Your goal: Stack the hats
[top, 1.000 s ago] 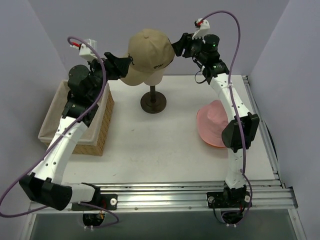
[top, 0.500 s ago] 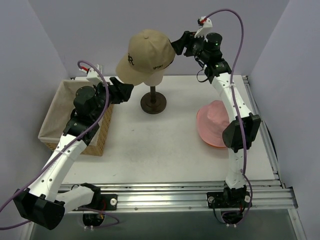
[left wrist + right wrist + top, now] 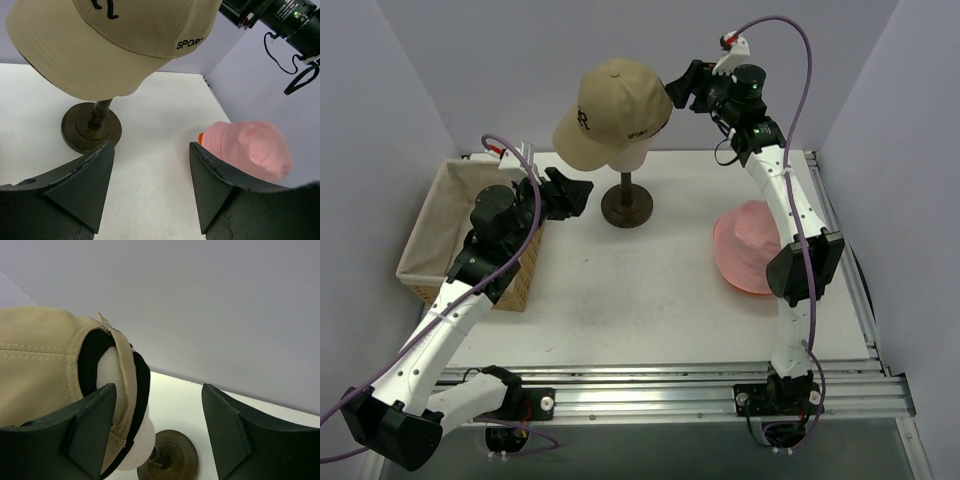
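I find the tan cap (image 3: 615,110) seated on the head form (image 3: 634,158) above the worktop (image 3: 620,290); the pink hat (image 3: 752,245) lies on the worktop to its right; left fingers (image 3: 85,185) gape empty facing the stand; right fingers (image 3: 90,425) stand apart, empty, at the cap's rear strap

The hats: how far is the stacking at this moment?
Done: the tan cap sits on the head form. In hand: nothing; left claw and right claw are open. Left: the pink hat, with an orange hat edge beneath, lies on the table.
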### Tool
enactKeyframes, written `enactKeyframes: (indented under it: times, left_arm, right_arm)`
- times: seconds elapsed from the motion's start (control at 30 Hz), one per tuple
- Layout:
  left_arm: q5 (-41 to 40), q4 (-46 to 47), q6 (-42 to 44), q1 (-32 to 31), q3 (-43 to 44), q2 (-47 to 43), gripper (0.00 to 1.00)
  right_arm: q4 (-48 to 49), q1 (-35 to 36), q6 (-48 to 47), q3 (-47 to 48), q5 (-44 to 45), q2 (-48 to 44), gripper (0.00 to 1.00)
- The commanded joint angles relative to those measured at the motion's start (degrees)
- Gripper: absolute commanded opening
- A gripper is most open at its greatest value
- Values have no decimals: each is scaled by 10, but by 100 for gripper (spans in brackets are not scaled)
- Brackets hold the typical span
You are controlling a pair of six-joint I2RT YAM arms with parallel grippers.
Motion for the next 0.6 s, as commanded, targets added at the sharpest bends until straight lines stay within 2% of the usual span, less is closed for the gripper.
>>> enactKeyframes:
  times: [0.0, 0.17, 0.23, 0.27, 0.37, 0.4, 0.43, 0.57]
  left_arm:
    - [-1, 39, -4, -6, -15, -12, 70]
    - [-7, 28, 5, -19, -20, -9, 73]
    - [-8, 9, 8, -23, -21, -13, 78]
    - [-7, 9, 8, -27, -21, -14, 93]
    - [-5, -3, 16, -45, -14, -19, 94]
    - [-9, -7, 20, -54, -13, -22, 94]
    - [-11, -14, 24, -63, -13, -25, 94]
    - [-35, -11, 42, -111, -32, -50, 94]
  right_arm:
    - [-2, 2, 2, 17, 39, -52, 65]
    - [-11, 1, -5, -31, 88, -117, 66]
    - [-28, 0, -12, -39, 108, -145, 66]
    - [-43, -1, -13, -44, 118, -156, 66]
    - [-53, 0, -16, -99, 138, -214, 67]
    - [-53, 3, -14, -143, 140, -232, 68]
    - [-53, 6, -15, -165, 139, -266, 81]
    - [-63, 33, -13, -298, 170, -366, 92]
